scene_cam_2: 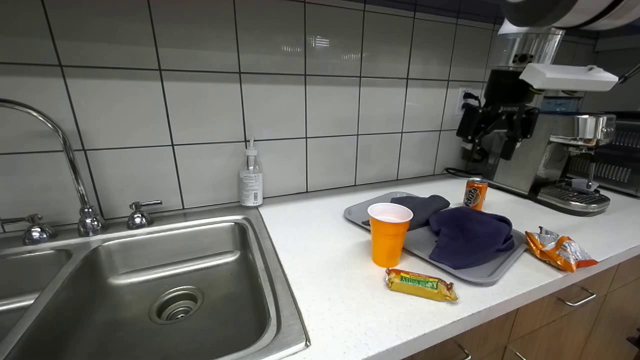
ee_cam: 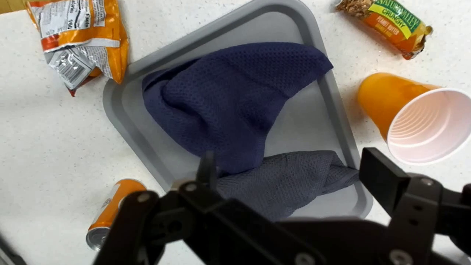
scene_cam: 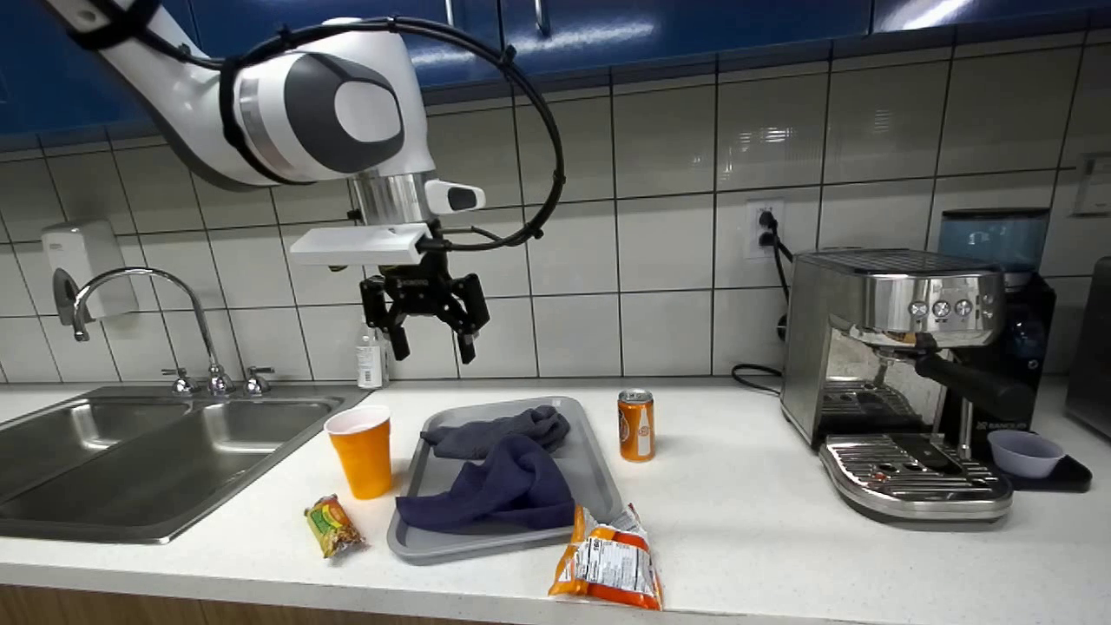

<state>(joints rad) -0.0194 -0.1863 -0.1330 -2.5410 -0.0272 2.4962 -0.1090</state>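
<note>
White-tiled kitchen wall (scene_cam: 668, 334), white speckled countertop (scene_cam: 738, 547), stainless double sink (scene_cam_2: 284, 300) at one end, boxy silver espresso machine (scene_cam: 894, 286) at the other. Status: crumpled navy waffle-weave cloth (ee_cam: 228, 106) and crumpled dark grey waffle-weave cloth (ee_cam: 287, 180) both lie on the grey rectangular tray (ee_cam: 305, 117), navy toward the counter's front edge, grey toward the wall. No grasp made, both cloths loose. Off the tray: tall orange plastic cup with white inside (scene_cam: 364, 460), upright beside it; small orange soda can (scene_cam: 636, 430), upright on the opposite side; gold-and-green wrapped granola bar (ee_cam: 395, 27), lying near the cup; orange-and-silver foil snack bag (ee_cam: 81, 40) at a front corner, can't tell if touching.

Pose: white-and-grey jointed arm (scene_cam: 347, 121) slopes down from the upper left in an exterior view, wrist turned so the black two-finger gripper (scene_cam: 433, 350) points down, well above the counter, touching nothing. Fingers (ee_cam: 384, 180) spread wide, nothing between them. Wrist view puts the grey cloth below the gap, so I'd call it nearest; exact offset hard to judge
</note>
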